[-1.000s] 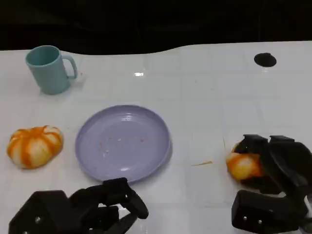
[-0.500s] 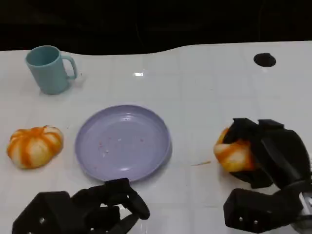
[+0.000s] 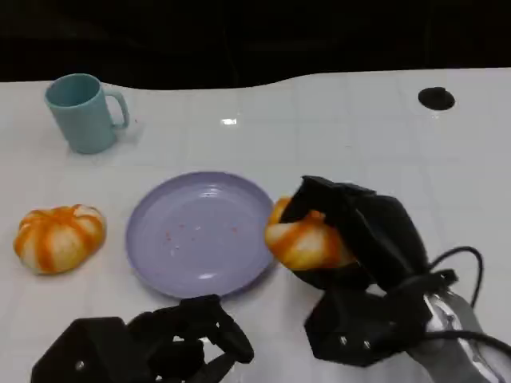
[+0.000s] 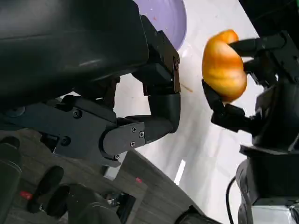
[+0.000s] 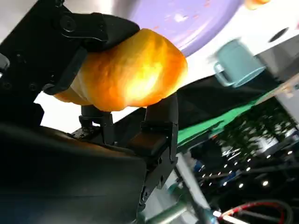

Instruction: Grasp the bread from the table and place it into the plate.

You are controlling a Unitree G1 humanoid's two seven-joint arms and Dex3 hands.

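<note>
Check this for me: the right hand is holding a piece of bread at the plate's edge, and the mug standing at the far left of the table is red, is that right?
Not quite. The mug is teal, not red, as the head view shows. The rest holds: the right hand grips the bread at the edge of the plate, and the mug stands at the far left of the table.
</note>
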